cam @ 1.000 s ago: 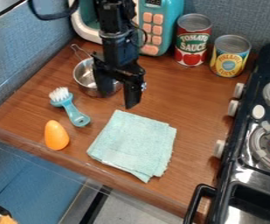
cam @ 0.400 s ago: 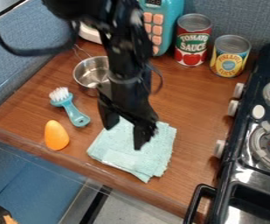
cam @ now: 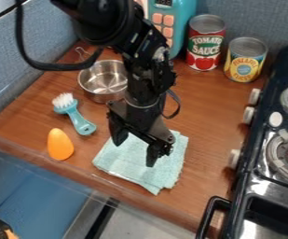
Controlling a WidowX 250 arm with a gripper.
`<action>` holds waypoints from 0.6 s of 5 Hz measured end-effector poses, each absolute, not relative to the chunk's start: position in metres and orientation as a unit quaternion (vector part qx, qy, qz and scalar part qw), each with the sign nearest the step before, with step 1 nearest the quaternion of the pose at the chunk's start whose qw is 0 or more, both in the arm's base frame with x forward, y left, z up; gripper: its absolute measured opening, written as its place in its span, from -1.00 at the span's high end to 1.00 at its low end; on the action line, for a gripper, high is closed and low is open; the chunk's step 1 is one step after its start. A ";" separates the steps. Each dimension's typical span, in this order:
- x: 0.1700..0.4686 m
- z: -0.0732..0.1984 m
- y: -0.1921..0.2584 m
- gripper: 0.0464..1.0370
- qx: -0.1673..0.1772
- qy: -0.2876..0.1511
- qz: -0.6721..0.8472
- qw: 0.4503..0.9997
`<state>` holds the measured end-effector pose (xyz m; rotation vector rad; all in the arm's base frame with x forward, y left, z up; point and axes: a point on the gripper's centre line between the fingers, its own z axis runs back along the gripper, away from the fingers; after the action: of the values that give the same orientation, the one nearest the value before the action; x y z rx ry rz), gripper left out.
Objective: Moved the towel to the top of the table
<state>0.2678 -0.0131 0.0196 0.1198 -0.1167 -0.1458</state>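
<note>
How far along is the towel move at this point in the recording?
Done: only the positioning, it seems. The open tool is over the towel, its fingers spread apart.
In hand: nothing visibly gripped; the towel lies flat near the front edge of the table.
Left: most likely closing on the cloth, then carrying it toward the back, where the cans stand, and letting go.

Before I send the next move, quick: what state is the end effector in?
End effector: open, its two fingers spread apart over the towel, with nothing visibly gripped; whether the tips touch the cloth can't be told.
</note>
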 end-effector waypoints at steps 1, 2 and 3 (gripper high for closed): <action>0.276 0.001 -0.003 -0.93 0.060 -0.035 -0.057 0.996; 0.285 -0.006 -0.005 -0.92 0.049 -0.022 -0.059 0.997; 0.303 -0.007 -0.013 -0.93 0.039 -0.022 -0.062 0.997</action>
<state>0.3033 -0.0127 -0.0065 0.0778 -0.0450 -0.1238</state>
